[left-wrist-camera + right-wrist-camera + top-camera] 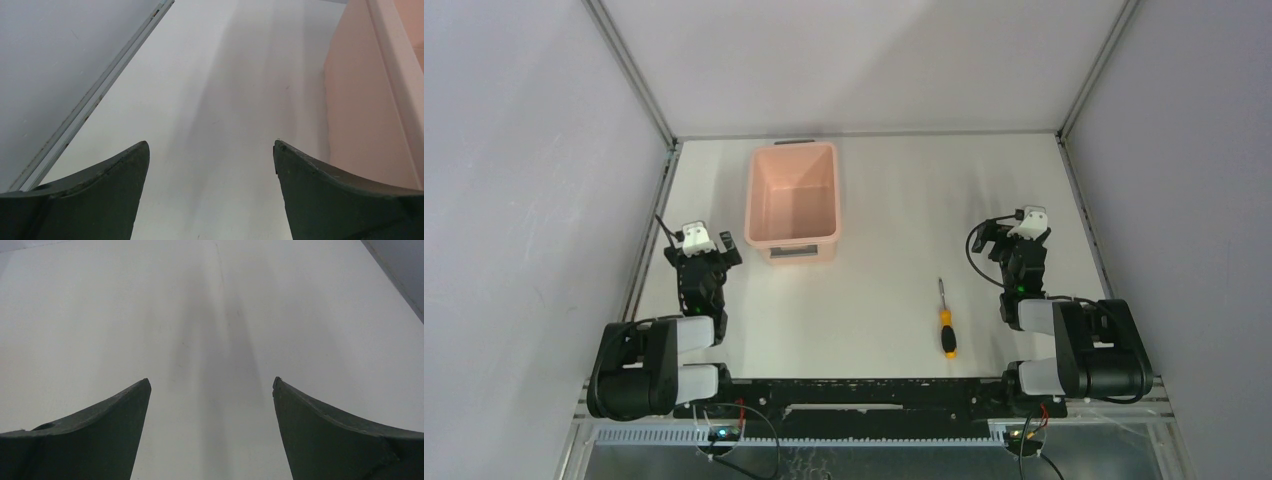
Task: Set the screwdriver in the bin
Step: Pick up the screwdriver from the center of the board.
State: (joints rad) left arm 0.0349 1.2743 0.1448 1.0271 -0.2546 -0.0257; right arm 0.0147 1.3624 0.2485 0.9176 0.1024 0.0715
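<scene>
currently left tool (211,145) and right tool (211,382) both gape empty; screwdriver (945,326) lies apart from bin (750,200).

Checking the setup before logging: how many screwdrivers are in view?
1. The screwdriver lies on the table, near right, shaft pointing away, outside the bin. The bin's inside shows nothing; none seems hidden.

label: can't tell; the grey piece (799,253) on the near short side of the bin (792,195) is too small to make out what it is
readable text: none in any view
</scene>
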